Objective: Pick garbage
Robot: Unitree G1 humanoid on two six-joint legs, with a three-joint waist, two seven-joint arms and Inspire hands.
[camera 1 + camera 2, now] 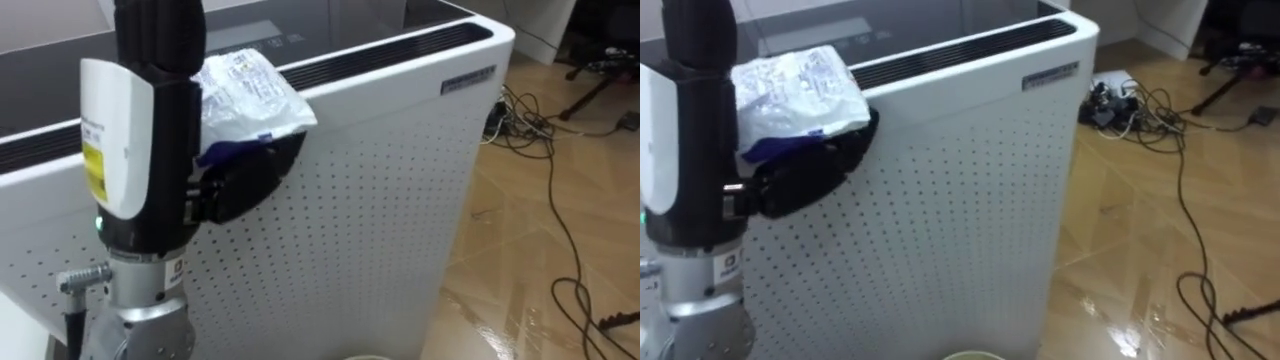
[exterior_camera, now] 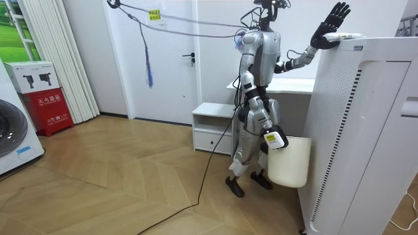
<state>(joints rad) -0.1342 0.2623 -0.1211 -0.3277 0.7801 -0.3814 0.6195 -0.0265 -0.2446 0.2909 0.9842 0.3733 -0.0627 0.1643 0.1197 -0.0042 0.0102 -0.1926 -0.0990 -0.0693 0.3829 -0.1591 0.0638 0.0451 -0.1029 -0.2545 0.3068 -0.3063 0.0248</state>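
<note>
Wood-floor room, tall white perforated appliance (image 1: 400, 170). Crumpled white wrapper (image 1: 245, 95) lay on its top edge, touching the raised left hand (image 1: 165, 140), fingers straight and spread, thumb beneath it. Right hand (image 2: 274, 138) hung low at a white bin (image 2: 290, 163); its fingers couldn't be made out.

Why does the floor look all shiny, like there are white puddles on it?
Left eye view: the brown wooden floor throws back pale patches of light; that is glare, and I cannot tell if anything is wet. Right eye view: the same bright streaks lie low at the right. Room view: the floor has a softer, even sheen.
</note>
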